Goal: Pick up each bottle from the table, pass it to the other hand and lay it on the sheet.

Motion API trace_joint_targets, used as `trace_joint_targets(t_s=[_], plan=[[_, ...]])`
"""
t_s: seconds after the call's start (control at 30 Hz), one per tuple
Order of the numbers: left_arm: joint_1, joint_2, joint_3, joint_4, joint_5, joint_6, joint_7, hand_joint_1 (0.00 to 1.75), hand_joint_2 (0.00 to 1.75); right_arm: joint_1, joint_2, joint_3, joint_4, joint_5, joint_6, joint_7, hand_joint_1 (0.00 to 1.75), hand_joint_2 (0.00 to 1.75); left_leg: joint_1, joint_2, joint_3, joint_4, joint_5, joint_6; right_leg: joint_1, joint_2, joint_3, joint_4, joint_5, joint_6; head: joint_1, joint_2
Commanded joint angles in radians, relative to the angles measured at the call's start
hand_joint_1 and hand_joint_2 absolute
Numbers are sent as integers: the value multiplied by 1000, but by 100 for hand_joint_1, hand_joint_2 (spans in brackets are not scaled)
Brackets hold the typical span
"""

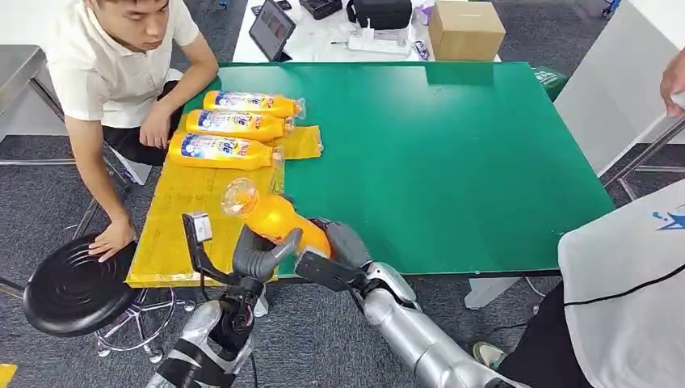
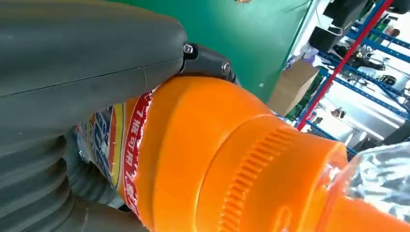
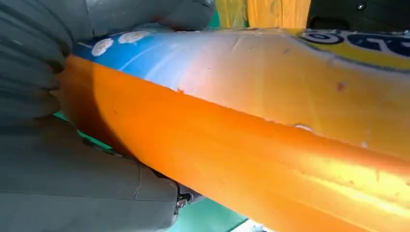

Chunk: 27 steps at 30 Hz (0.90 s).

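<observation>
The green surface is the landmark here. Along its left edge lies the yellow sheet, with three orange bottles already laid side by side on the far part of it, caps pointing toward the green. A person sits just beyond the sheet, outside the surface's left edge, one hand on a black stool.

Over the near edge of the surface, just beside the sheet's near end, the fourth orange bottle hangs in the air between both hands, tilted, its clear cap end pointing toward the sheet. The right hand is wrapped around the bottle's lower body; the left hand has its thumb and fingers closed on the body nearer the shoulder, so both are clamped on it mid-handover.

The bottle looks like stiff, glossy moulded plastic, probably full and moderately heavy, and its smooth sides seem liable to slip. The broad labelled middle looks the safest place to hold; the ribbed collar and clear cap seem too narrow for a firm hold.
</observation>
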Motion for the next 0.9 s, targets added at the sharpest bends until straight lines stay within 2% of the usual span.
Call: trace_joint_targets(t_s=[0.03, 0.07, 0.1, 0.13, 0.2, 0.23, 0.37, 0.4, 0.53, 0.63, 0.83, 0.87, 0.9], plan=[[-71, 19, -45, 65, -3, -37, 2, 175, 175, -45, 10, 76, 25, 8, 13, 16, 148, 175, 1, 1, 5, 0, -2, -2, 1, 0, 5, 0, -2, -2, 0, 0], [-68, 16, -42, 61, 2, -43, 3, 175, 175, -45, 13, 78, 25, 6, 14, 16, 141, 175, 1, 1, 4, 0, -2, -2, 1, 0, 4, 1, -2, -2, 0, 0], [-63, 9, -35, 56, 25, -63, 7, 175, 175, -42, 18, 76, 24, -3, 21, 11, 91, 175, 0, 1, 3, 0, -1, -1, 1, 0, 2, 0, -1, -1, 0, 0], [-58, 9, -33, 50, 41, -76, 8, 175, 175, -36, 27, 67, 21, -25, 31, 0, 3, 175, 1, 1, 4, 1, -2, -2, 1, 0, 4, 1, -2, -2, 0, 0], [-50, 10, -30, 43, 49, -83, 2, 175, 175, -27, 33, 67, 14, -37, 33, -17, 0, 175, 0, 1, 2, 0, -1, -1, 1, 0, 2, 0, -1, -2, 0, 0], [-44, 10, -24, 35, 60, -88, -5, 175, 175, -22, 32, 72, 8, -36, 24, -28, 0, 0, 1, 1, 4, 0, -2, -2, 1, 0, 4, 0, -2, -2, 0, 0], [-32, 23, 21, -10, 56, -47, -38, 175, 175, 6, 18, 73, -20, -45, -7, -47, 0, 0, 1, 1, 4, 0, -2, -2, 1, 0, 4, 0, -2, -2, 0, 0], [-24, 29, 27, -36, 22, -7, -42, 175, 175, 16, 8, 76, -22, -18, -48, -9, 0, 0, 1, 1, 3, 0, -2, -2, 1, 0, 3, 0, -2, -2, 0, 0], [-15, 35, 29, -60, 5, 2, -41, 175, 175, 29, -1, 73, -36, -20, -59, -10, 0, 0, 1, 0, 5, 0, -2, -2, 2, -2, 5, 0, -3, -2, 1, 0], [10, 44, 38, -110, -61, 42, -63, 175, 175, 68, -13, 68, -77, 17, -125, 10, 0, 0, 1, 0, 3, 0, -2, -1, 1, 0, 3, 0, -2, -2, 0, 0], [15, 47, 42, -120, -63, 42, -62, 175, 175, 75, -17, 70, -86, 19, -126, 10, 0, 0, 0, 0, 4, -1, -2, -1, 1, -1, 4, 0, -2, -2, 0, 0], [9, 59, 39, -115, -130, 92, -73, 175, 175, 79, -25, 72, -84, 59, -171, 41, 0, 0, 0, 0, 2, -1, -1, -1, 1, -1, 2, 0, -1, -1, 0, 0], [10, 75, 50, -121, -232, 176, -99, 175, 175, 91, -41, 66, -89, 68, -138, 92, 0, 0, 1, 0, 6, -1, -2, -2, 1, -1, 6, 0, -3, -3, 0, 0]])
